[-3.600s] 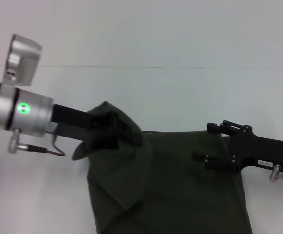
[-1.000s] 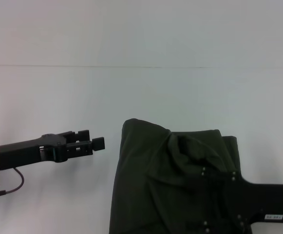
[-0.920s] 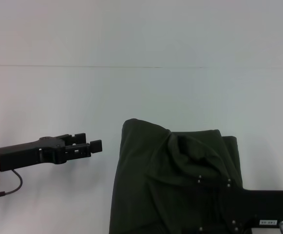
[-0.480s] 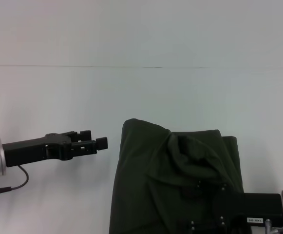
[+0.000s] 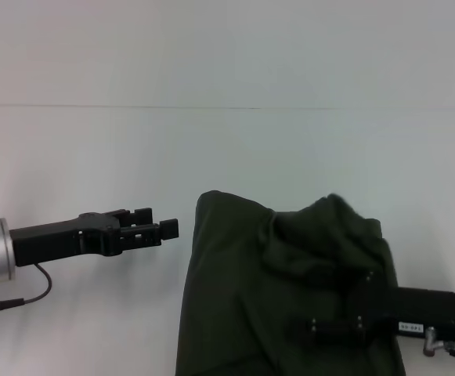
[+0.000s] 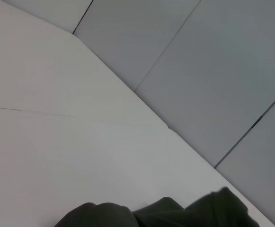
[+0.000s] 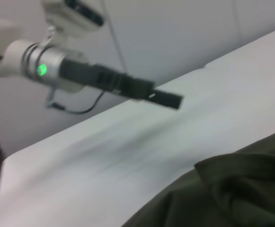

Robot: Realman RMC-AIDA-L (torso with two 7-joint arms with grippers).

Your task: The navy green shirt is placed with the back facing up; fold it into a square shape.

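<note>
The navy green shirt (image 5: 243,298) lies bunched on the white table at the lower middle and right of the head view. A fold of it rises to a peak (image 5: 333,202) near its far right corner. My right gripper (image 5: 330,319) reaches in from the right over the shirt's right side and is open at the cloth under that peak; part of it is buried in the fabric. My left gripper (image 5: 164,227) hovers open just left of the shirt's far left corner, apart from it. The shirt (image 7: 232,198) fills the near corner of the right wrist view, and its edge (image 6: 165,215) shows in the left wrist view.
The white table (image 5: 227,149) stretches away behind and to the left of the shirt. A pale wall with panel seams (image 6: 199,71) stands beyond the table. In the right wrist view my left arm (image 7: 104,78) shows across the table.
The right gripper has moved over the shirt's right side, and a fold there has come up into a peak. The left gripper, which let go of the shirt earlier, has drifted right towards it.
</note>
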